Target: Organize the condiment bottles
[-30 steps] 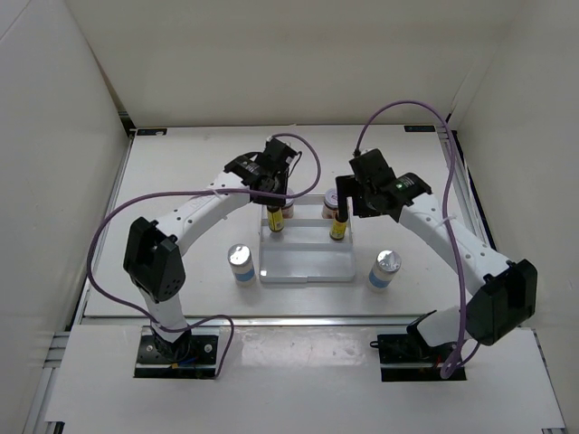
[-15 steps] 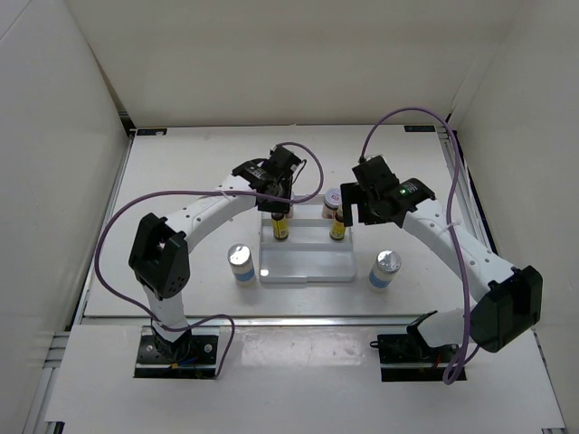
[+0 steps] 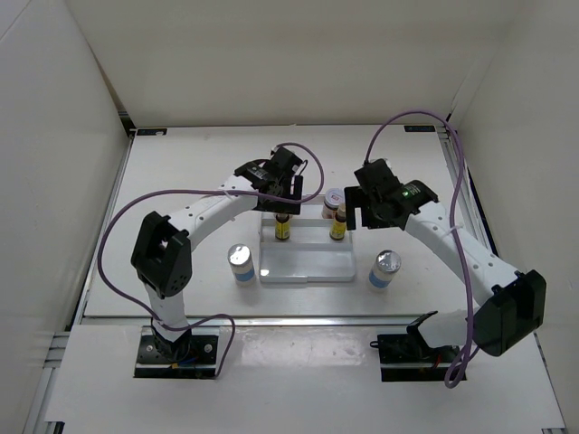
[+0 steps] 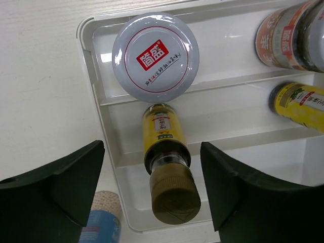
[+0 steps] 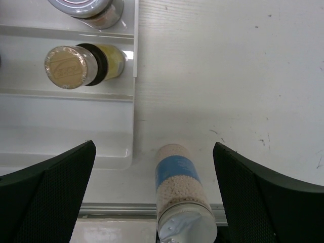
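The white worktop (image 3: pixel 181 163) is walled by pale panels on its left, back and right. On it, the white, blue-labelled, silver-capped left shaker (image 3: pixel 241 263) stands upright just beside the near left corner of the white three-slot rectangular tray (image 3: pixel 308 268), with open worktop to the shaker's left. In the tray's far slot, close to the left wall, stands the squat pale left jar (image 4: pixel 155 52) with a red-marked lid. Next to it in the middle slot stands the slim, dark, yellow-labelled left bottle (image 4: pixel 163 131). The left gripper (image 4: pixel 151 152) hangs over that bottle, its jaws spread wide to either side with room on both sides, gripping nothing. Further right, the squat right jar (image 3: pixel 333 198) sits in the far slot and the slim yellow-labelled right bottle (image 3: pixel 338 226) in the middle slot, close to the tray's right wall. The right gripper (image 5: pixel 153 147) hovers just off the tray's right edge, jaws wide apart and holding nothing. The matching right shaker (image 3: pixel 385 268) stands on the worktop near the tray's right side, a bare strip between them.
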